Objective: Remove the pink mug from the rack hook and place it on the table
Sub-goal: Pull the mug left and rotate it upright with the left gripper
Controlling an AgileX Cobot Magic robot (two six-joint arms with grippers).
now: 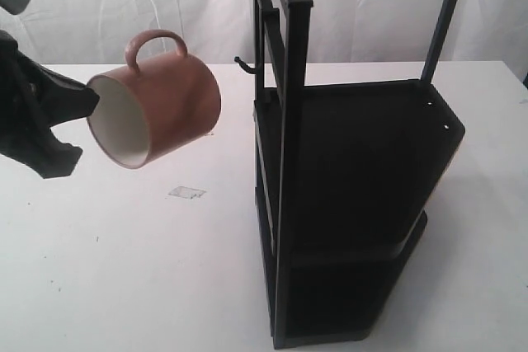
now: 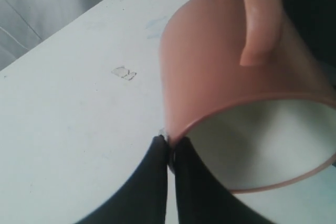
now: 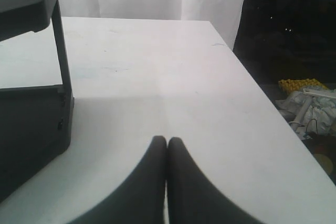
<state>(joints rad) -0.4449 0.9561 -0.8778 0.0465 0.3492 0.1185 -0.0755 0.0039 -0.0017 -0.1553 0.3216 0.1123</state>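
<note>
Exterior view, mug: the small dusty-pink ceramic mug (image 1: 165,100) is tipped on its side, with its cream-white inside facing lower left and its loop handle on top.
Exterior view, left gripper: the black left gripper (image 1: 89,98) pinches the mug's rim at the left side of the mouth.
Exterior view, hook: the thin black metal rack hook (image 1: 243,64) juts from the post with nothing on it; the mug is apart from it, to its left.
Exterior view, rack: the tall black metal rack (image 1: 355,204) stands on the broad white table (image 1: 107,269).
Exterior view, scuff: a small grey scuff mark (image 1: 186,193) lies on the table, below the mug in this view.
Left wrist view, grip: the two dark fingers (image 2: 152,182) are closed on the mug (image 2: 210,66), with the rim wall between their tips.
Left wrist view, surface: the white table (image 2: 68,129) lies beyond the mug, with the scuff (image 2: 124,73) on it.
Right wrist view, right gripper: the right gripper (image 3: 167,142) has its dark fingers pressed together, holding nothing.
Right wrist view, surroundings: it is over bare table (image 3: 157,77), with the rack's base (image 3: 31,124) to one side.
</note>
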